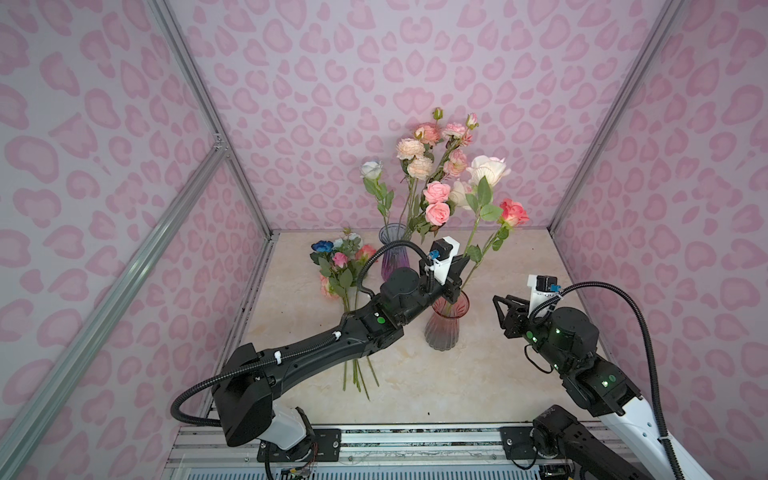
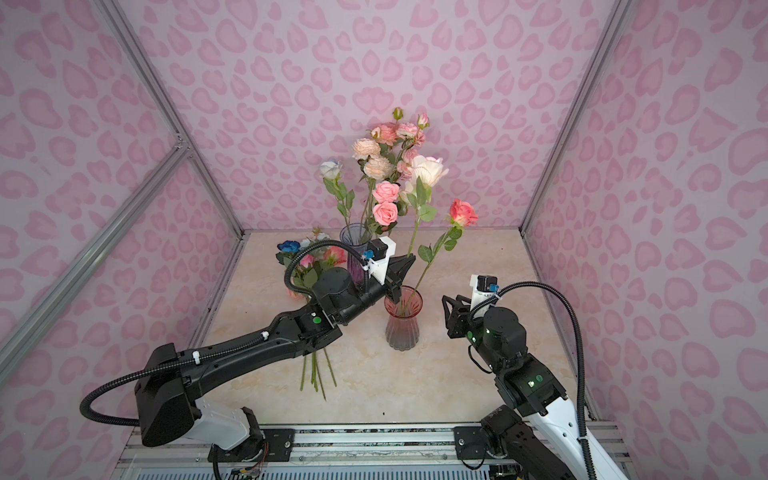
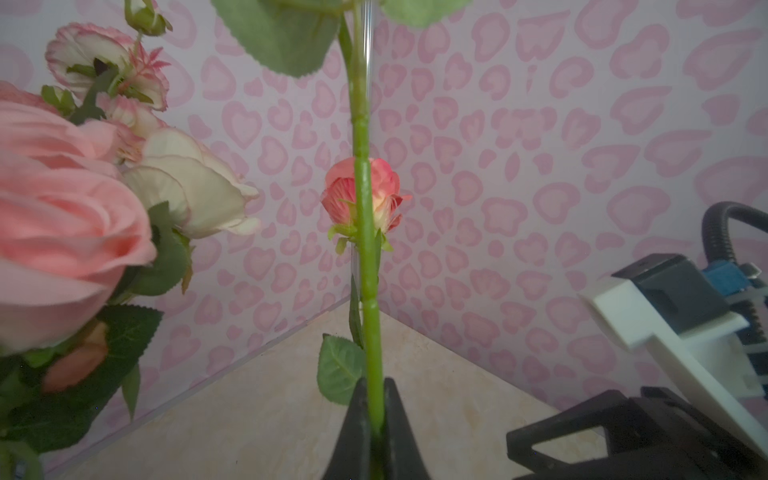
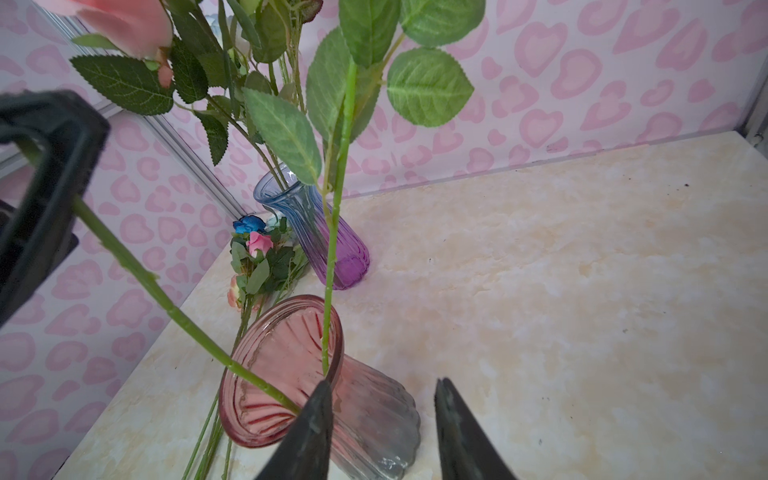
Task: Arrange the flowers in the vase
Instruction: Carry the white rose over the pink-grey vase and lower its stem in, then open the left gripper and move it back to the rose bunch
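A ribbed pink vase (image 1: 442,332) (image 2: 401,332) (image 4: 282,316) stands mid-table with two leafy stems in it. One stem bears a coral rose (image 1: 514,212) (image 3: 386,183). My left gripper (image 1: 454,286) (image 2: 397,286) (image 3: 376,384) is shut on the other green stem (image 3: 365,249) (image 4: 166,303) just above the rim; its foot is inside the vase. My right gripper (image 1: 500,316) (image 2: 446,316) (image 4: 382,382) hangs open and empty right of the vase. More flowers (image 1: 436,195) stand in a purple vase (image 1: 390,245) (image 4: 328,249). Several flowers (image 1: 340,266) (image 2: 307,262) (image 4: 257,253) lie loose at the left.
Pink-patterned walls close in the table on three sides, with metal frame posts (image 1: 232,166) in the corners. The left arm (image 1: 332,345) stretches over the loose stems. Bare marble tabletop (image 1: 478,374) lies in front of and behind the pink vase.
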